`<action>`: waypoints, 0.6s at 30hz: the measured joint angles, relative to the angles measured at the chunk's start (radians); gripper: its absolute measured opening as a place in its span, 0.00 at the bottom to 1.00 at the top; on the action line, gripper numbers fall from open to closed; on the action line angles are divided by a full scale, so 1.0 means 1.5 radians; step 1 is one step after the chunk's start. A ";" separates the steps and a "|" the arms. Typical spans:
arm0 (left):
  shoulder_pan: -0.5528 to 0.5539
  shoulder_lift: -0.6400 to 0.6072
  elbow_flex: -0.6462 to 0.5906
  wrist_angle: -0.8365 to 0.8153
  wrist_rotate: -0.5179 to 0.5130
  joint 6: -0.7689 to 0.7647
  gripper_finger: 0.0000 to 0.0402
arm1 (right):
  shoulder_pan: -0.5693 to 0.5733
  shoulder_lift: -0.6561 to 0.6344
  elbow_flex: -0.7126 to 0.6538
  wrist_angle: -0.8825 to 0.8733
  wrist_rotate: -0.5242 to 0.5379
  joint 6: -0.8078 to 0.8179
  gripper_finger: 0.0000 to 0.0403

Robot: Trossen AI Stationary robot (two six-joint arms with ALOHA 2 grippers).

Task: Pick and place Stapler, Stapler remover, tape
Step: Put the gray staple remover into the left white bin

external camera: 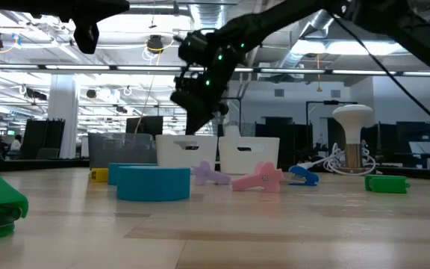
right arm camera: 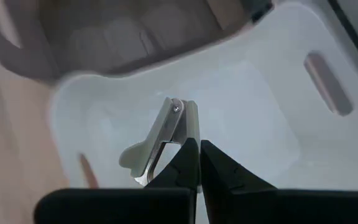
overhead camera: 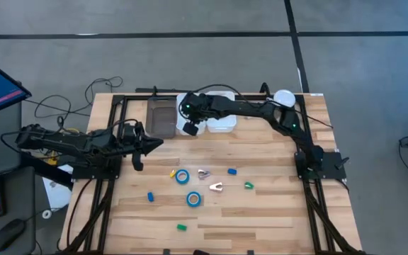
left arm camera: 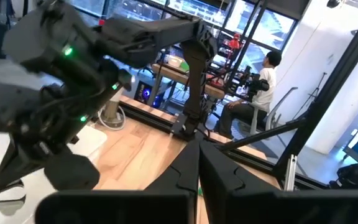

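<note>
**Staple remover over the white bin, right arm above it**

A pale wooden table (overhead camera: 261, 212) stands on a grey floor; in the low view an open hall with ceiling lights stretches behind it. Three bins sit at the upper middle of the high view: a grey bin (overhead camera: 161, 117) and two white bins (overhead camera: 222, 122) beside it. The right gripper (overhead camera: 190, 128) reaches over the nearer white bin, its fingers pressed together and holding a staple remover. In the right wrist view the pale staple remover (right arm camera: 160, 140) is above that bin's floor, held at the closed fingertips.

The left gripper (overhead camera: 139, 147) waits at the left side of the table, its fingers also closed but empty.

In the lower middle of the high view lie two blue tape rolls (overhead camera: 183, 176) (overhead camera: 193, 200), near each other. Between them and to their right sit two more staple removers (overhead camera: 204, 173) (overhead camera: 216, 187). Small coloured blocks (overhead camera: 248, 185) are scattered around them. A white lamp (external camera: 351, 138) stands at the table's far right corner.
</note>
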 joint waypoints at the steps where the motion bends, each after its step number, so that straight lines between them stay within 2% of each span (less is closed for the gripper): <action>1: 0.000 0.000 0.000 0.000 0.000 0.000 0.01 | -0.001 0.008 0.000 0.001 0.000 0.000 0.00; 13: 0.000 0.000 0.000 0.000 0.000 -0.001 0.01 | -0.008 0.015 0.000 0.019 -0.015 0.002 0.00; 18: 0.000 0.000 0.000 0.000 0.000 -0.001 0.01 | -0.009 0.015 0.000 0.020 -0.032 0.002 0.04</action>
